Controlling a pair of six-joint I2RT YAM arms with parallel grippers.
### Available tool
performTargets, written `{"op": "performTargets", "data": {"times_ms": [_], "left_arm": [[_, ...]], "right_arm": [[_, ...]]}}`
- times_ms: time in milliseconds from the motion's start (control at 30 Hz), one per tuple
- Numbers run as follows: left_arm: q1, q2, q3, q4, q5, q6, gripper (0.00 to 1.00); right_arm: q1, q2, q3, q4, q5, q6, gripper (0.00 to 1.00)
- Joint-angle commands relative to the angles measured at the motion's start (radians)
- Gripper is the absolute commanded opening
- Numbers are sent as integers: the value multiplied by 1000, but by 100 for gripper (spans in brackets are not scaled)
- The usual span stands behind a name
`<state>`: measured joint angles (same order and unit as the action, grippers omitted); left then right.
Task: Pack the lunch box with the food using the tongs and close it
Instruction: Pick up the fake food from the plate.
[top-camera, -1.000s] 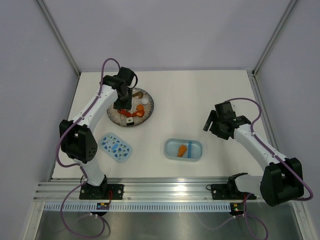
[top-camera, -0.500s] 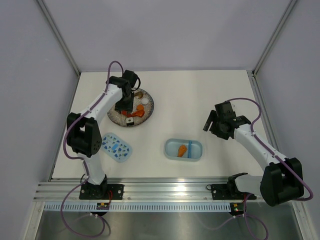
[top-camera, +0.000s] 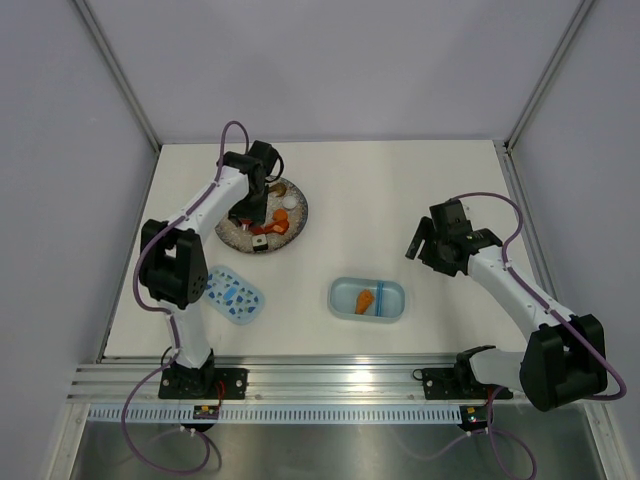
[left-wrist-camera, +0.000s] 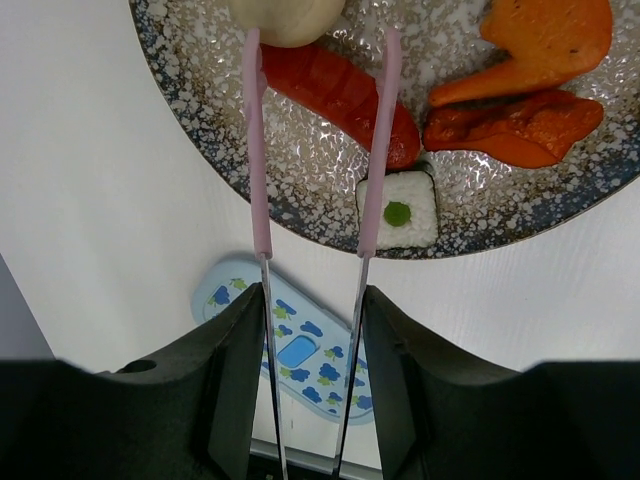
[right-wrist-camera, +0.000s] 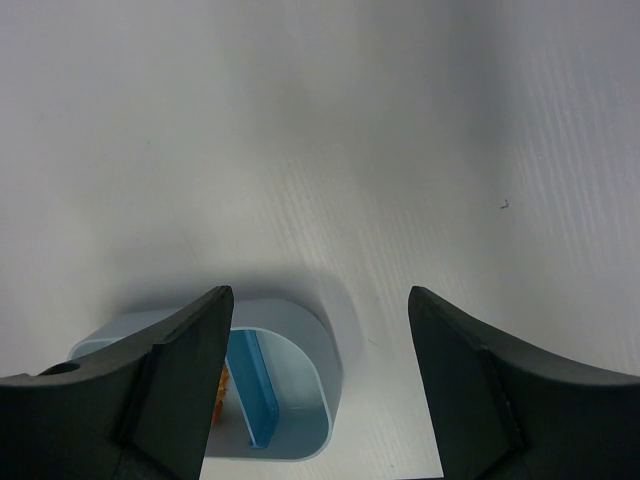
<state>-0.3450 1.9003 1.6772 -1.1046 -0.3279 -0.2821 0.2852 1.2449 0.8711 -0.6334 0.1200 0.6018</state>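
My left gripper is shut on the pale pink tongs, whose two arms run forward between my fingers. Their spread tips reach over the grey speckled plate and straddle a red sausage piece, next to a white dumpling. A white rice block and orange pieces also lie on the plate. The lunch box stands at mid-table with one orange piece in it. My right gripper hangs open and empty over bare table, behind and to the right of the lunch box.
The flecked blue lid lies flat on the table, near-left of the plate. Grey walls enclose the table on three sides. A metal rail with both arm bases runs along the near edge.
The left arm's elbow has swung toward the plate while the gripper stayed over it, and the tong arms have spread slightly. The right arm has not moved.
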Motion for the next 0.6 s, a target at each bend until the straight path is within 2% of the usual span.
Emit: {"op": "performTargets", "data": {"times_ms": [0, 300, 567], "left_arm": [[8, 17, 45, 28, -36, 21, 44], [11, 31, 39, 60, -31, 14, 42], [11, -33, 10, 66, -49, 11, 40]], "right_arm": [[-3, 1, 22, 9, 12, -10, 79], [-3, -4, 17, 8, 21, -8, 79], [-3, 4, 16, 12, 15, -5, 79]]}}
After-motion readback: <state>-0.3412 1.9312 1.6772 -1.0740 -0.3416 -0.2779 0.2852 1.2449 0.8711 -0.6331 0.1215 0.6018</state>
